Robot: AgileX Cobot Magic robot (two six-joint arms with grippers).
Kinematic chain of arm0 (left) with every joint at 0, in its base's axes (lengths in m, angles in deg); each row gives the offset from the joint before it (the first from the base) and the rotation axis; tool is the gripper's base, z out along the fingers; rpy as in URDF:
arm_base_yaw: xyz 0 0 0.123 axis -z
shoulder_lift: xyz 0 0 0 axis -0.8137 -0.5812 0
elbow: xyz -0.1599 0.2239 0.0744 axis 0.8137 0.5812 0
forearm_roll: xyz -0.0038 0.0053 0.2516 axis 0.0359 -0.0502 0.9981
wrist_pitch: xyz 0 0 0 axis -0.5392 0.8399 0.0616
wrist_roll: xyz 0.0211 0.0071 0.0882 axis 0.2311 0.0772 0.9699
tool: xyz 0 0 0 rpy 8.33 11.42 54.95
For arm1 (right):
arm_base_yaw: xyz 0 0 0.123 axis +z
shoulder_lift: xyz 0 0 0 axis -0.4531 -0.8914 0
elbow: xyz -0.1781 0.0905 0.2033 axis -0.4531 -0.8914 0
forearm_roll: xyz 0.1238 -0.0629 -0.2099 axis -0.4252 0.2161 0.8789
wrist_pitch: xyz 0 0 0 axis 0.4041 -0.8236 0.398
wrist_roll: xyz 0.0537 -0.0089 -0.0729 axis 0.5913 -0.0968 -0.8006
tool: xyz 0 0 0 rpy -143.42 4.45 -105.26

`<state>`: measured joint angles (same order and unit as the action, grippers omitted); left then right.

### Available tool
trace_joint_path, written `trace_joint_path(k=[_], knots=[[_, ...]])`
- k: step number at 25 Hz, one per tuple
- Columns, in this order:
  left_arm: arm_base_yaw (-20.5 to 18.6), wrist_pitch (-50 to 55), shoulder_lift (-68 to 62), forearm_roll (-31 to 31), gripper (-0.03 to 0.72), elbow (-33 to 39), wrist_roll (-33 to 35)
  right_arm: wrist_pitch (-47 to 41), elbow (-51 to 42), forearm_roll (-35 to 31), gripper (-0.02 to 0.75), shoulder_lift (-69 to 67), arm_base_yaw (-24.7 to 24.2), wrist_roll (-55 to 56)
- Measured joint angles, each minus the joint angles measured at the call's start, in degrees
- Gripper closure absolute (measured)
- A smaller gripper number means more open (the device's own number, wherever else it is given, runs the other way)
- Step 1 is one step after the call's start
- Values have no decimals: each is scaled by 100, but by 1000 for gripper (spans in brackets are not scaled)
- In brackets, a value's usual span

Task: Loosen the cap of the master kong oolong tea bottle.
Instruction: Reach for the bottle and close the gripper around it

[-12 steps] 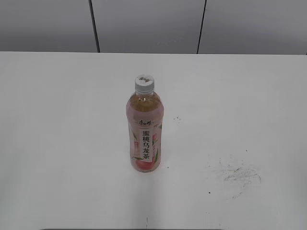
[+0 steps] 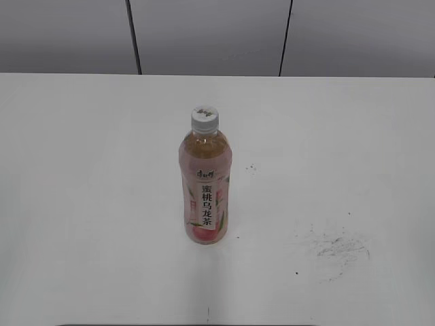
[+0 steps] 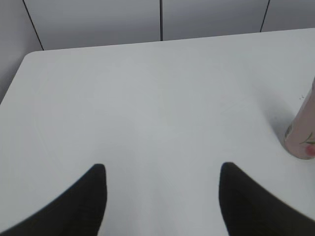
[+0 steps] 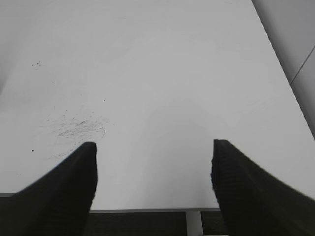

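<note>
The master kong oolong tea bottle [image 2: 205, 187] stands upright in the middle of the white table, pink label facing the exterior view. Its white-grey ribbed cap [image 2: 204, 117] sits on the neck. Neither arm shows in the exterior view. In the left wrist view my left gripper [image 3: 162, 169] is open and empty over bare table, and the bottle's base [image 3: 301, 132] shows at the right edge, well right of the jaws. In the right wrist view my right gripper [image 4: 153, 145] is open and empty above the table's near edge; the bottle is out of that view.
The white table [image 2: 81, 204] has dark scuff marks at the front right [image 2: 340, 246], which also show in the right wrist view [image 4: 76, 127]. A grey panelled wall [image 2: 211, 34] stands behind the table. The table's front edge [image 4: 147, 210] lies under the right gripper.
</note>
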<state>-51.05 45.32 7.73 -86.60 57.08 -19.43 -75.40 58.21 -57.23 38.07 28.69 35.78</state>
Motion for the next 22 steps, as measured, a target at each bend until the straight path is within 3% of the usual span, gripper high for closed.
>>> trace_joint_path(k=[22], knots=[[5,0,0,0,253,0,0,0,0,0,194,0,0,0]])
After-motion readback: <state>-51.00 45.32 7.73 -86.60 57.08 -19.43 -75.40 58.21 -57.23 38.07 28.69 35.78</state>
